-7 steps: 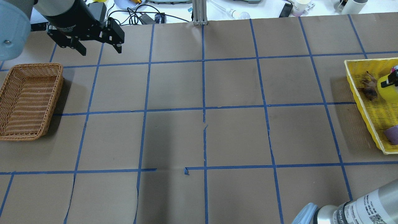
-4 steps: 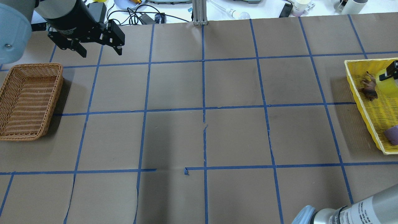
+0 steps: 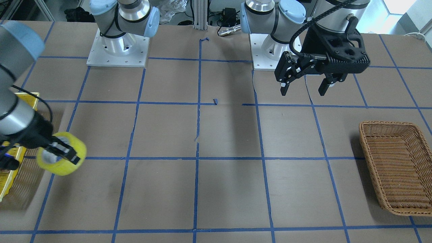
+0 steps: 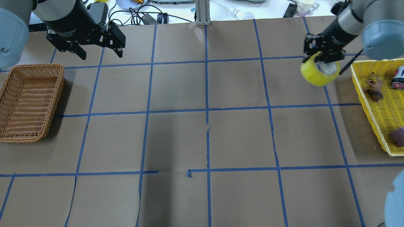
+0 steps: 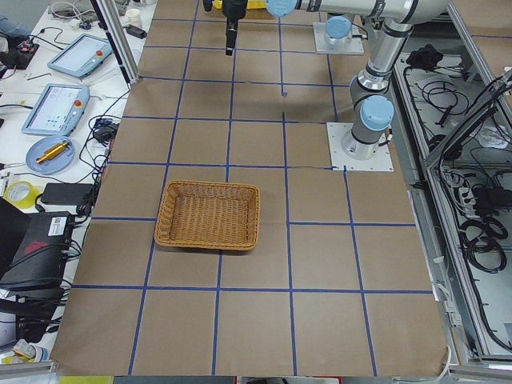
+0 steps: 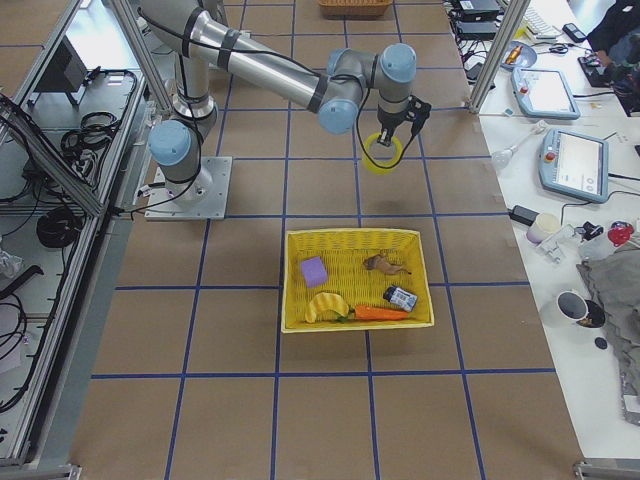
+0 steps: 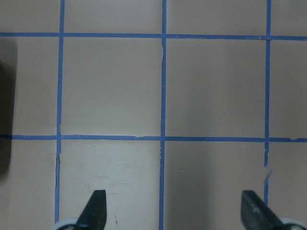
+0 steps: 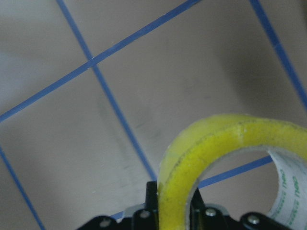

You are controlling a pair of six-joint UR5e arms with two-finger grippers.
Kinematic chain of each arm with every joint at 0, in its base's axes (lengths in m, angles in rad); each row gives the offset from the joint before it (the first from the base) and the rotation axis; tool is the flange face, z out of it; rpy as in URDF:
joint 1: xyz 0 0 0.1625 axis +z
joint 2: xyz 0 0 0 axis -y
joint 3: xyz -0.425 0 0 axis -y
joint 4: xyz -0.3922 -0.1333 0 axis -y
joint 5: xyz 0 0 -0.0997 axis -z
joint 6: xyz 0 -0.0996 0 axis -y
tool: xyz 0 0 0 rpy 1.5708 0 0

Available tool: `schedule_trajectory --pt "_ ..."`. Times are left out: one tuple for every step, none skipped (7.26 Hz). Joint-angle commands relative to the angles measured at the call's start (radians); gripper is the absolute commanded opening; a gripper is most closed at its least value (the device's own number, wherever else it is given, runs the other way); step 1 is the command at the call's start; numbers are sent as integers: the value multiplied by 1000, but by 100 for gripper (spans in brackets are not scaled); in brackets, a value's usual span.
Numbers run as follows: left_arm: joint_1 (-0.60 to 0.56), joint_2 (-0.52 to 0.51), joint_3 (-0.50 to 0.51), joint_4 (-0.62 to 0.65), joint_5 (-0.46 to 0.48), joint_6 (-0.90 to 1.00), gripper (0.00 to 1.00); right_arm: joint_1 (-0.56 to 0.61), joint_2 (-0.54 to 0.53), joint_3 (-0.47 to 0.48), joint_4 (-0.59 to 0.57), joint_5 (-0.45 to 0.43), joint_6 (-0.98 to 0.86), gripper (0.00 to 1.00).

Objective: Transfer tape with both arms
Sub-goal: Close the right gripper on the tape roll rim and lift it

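A robotics laboratory: a left arm (image 3: 266, 15) and a right arm (image 3: 131, 13) stand bolted on metal base plates (image 3: 101, 60) to a table (image 3: 229, 195) papered in brown and ruled with blue tape lines (image 3: 196, 195). Teach pendants (image 6: 573, 165) lie on a white side bench (image 6: 505, 180); cable bundles (image 5: 480, 232) coil alongside, by an aluminium frame post (image 4: 202, 12).

You'll see the right gripper (image 4: 318, 60) has carried the tape (image 4: 317, 75) out of the yellow tray (image 4: 366, 101). A second ago it hung over the tray's far end. Now it hangs just outside the rim, on the side toward the table's middle. A small can (image 4: 398, 77) in the tray has come into view.
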Motion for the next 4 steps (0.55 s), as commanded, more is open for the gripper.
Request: schedule_trajectory --pt "8 1 -7 3 -3 -6 100 262 113 -7 -178 -23 440 0" --pt "8 1 -7 4 -3 -6 100 346 202 -55 -225 -44 598 0" --pt "11 4 -9 3 -3 -4 100 420 277 -171 -208 -51 742 0" --pt "11 5 -7 6 -3 -1 100 477 333 -218 -198 -55 823 0"
